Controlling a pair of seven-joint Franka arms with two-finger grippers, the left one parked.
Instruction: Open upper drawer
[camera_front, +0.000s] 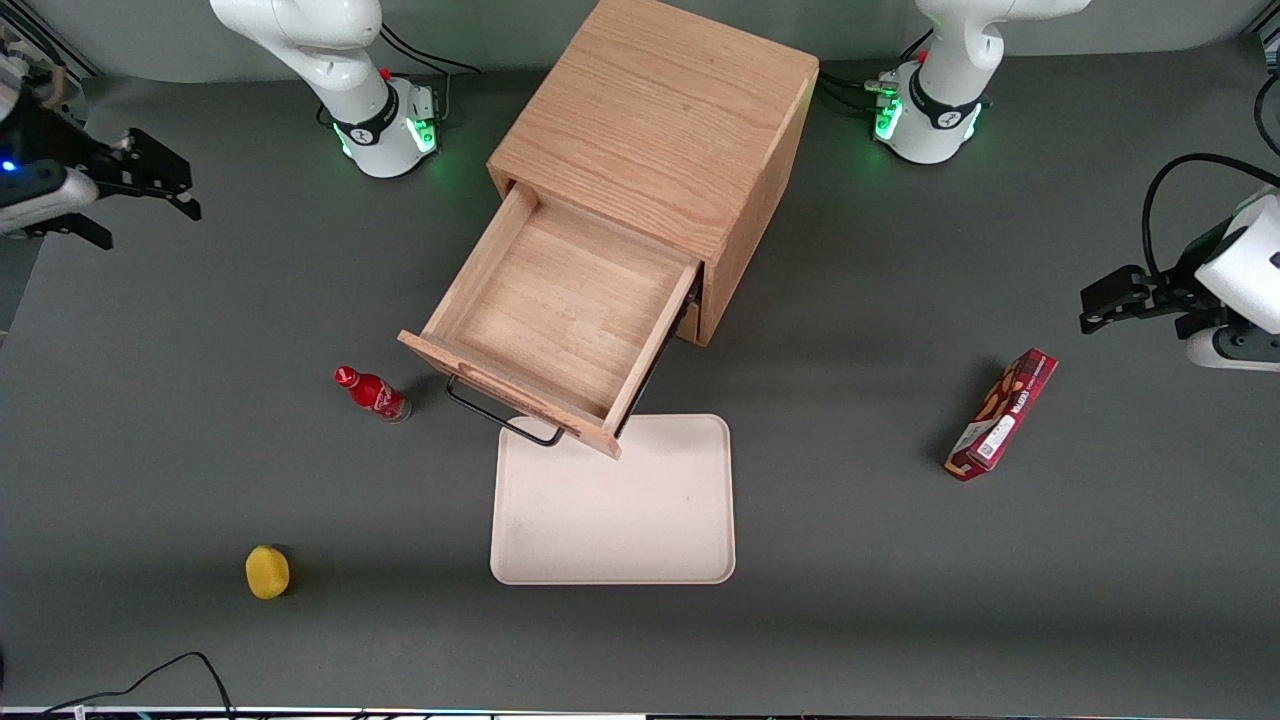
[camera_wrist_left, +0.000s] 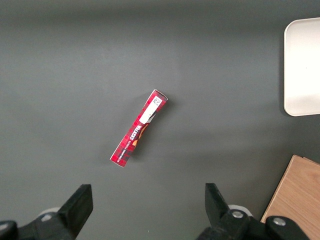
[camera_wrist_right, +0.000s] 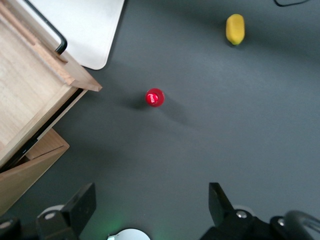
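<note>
At the working arm's end of the table, the gripper (camera_front: 145, 215) is held raised and well apart from the cabinet (camera_front: 660, 130), its fingers spread wide with nothing between them. A small red bottle (camera_front: 372, 393) stands near the drawer's front corner, and a yellow fruit (camera_front: 267, 571) lies nearer the camera. The upper drawer (camera_front: 560, 310) is drawn far out, its handle (camera_front: 500, 415) overhanging a pale tray (camera_front: 620, 520). The task is judged done. With a further pull the drawer could be tipped out, and with a low sweep the bottle could be toppled.

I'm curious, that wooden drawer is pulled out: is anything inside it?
The pulled-out light-oak upper drawer shows only a bare wooden floor. Its rear stretch inside the oak cabinet is covered. The hand hovers open, away toward the working arm's end.
</note>
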